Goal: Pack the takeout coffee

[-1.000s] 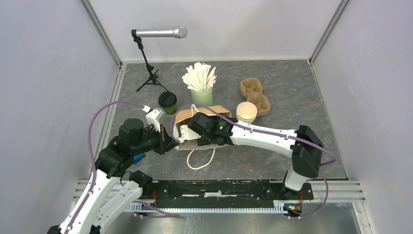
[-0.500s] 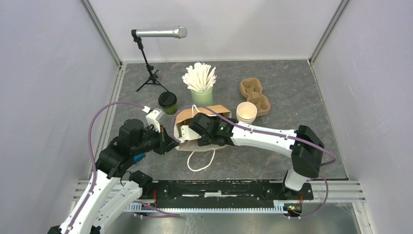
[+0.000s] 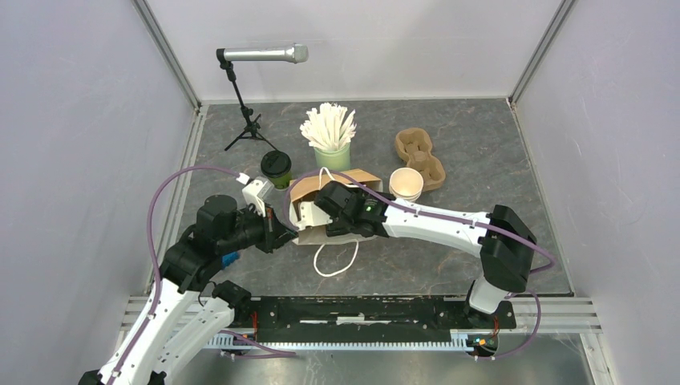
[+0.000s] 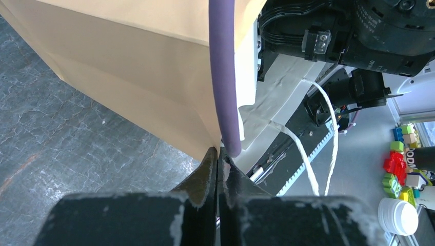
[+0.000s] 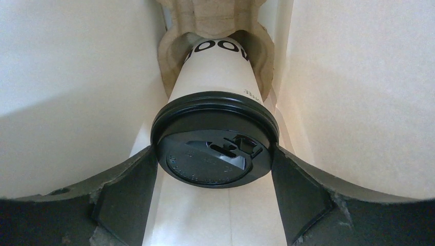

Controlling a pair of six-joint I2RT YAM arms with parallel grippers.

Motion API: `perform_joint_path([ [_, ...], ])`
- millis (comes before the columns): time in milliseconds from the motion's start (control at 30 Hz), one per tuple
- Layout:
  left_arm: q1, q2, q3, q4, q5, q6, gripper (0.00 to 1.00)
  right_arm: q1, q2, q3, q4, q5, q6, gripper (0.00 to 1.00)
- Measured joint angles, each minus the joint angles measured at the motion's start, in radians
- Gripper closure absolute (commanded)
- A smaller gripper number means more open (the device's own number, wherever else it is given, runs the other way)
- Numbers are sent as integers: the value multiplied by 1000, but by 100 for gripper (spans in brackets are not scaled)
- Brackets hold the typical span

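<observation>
A brown paper bag (image 3: 358, 178) stands upright, mouth up. My left gripper (image 3: 282, 234) is shut on the edge of the bag's mouth (image 4: 128, 66), the jaws pressed together at the paper (image 4: 218, 154). My right gripper (image 3: 325, 212) reaches into the bag. Its fingers press both sides of the black lid (image 5: 214, 148) of the white takeout coffee cup (image 5: 220, 72), whose base sits in a cardboard holder (image 5: 210, 15) deep inside. The olive-green coffee cup (image 3: 276, 168) with a black lid stands on the table behind the bag.
A mint-green cup of white sticks (image 3: 331, 140) stands behind the bag. A stack of lidless cream cups (image 3: 406, 184) and a cardboard cup carrier (image 3: 418, 154) are at the back right. A microphone on a stand (image 3: 240, 104) is at the back left. The bag's white handle loop (image 3: 335, 261) lies in front.
The bag and its handle loop have shifted slightly to the right, with both grippers following. The right gripper sits a little farther back in the bag mouth.
</observation>
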Motion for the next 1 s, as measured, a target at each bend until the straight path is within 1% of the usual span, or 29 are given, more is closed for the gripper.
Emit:
perform_joint_path([
  [200, 0, 1, 0, 8, 1, 0, 98, -6, -1, 0, 3, -13, -7, 11],
  [300, 0, 1, 0, 11, 2, 0, 98, -10, -3, 0, 8, -25, -15, 5],
  [333, 0, 1, 0, 12, 3, 0, 98, -11, -4, 0, 8, -29, -17, 5],
  [867, -1, 5, 0, 16, 23, -1, 98, -13, -67, -24, 23, -116, -21, 6],
  [1000, -1, 5, 0, 16, 22, -2, 98, -13, -93, -32, 20, -141, -21, 8],
])
